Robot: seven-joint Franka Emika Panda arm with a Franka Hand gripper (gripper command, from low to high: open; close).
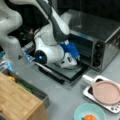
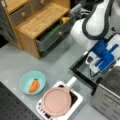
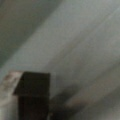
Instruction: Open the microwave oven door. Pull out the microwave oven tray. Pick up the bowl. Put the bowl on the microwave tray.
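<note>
Reaching over the lowered dark glass microwave oven door (image 1: 67, 72), your blue-and-white gripper (image 1: 71, 58) sits at the silver oven (image 1: 100, 37) mouth; jaw state unclear. Turquoise bowl (image 2: 32, 82) rests lower left.

A mock kitchen set up inside a robotics lab: a white Franka arm (image 1: 50, 47) with a blue-housed wrist works over a plain grey bench (image 1: 67, 97), where a stainless-steel microwave oven (image 1: 100, 37) with three black knobs stands with its door (image 1: 62, 72) folded down. Household props surround it in a front view: a small wooden drawer cabinet (image 2: 37, 22) with one drawer open, a turquoise bowl (image 2: 32, 82) holding a toy carrot (image 2: 34, 85), and a pink pan (image 2: 56, 101) on a white induction cooktop. A black perforated optical board (image 2: 12, 107) edges the bench, marking a test rig, not a home.
</note>
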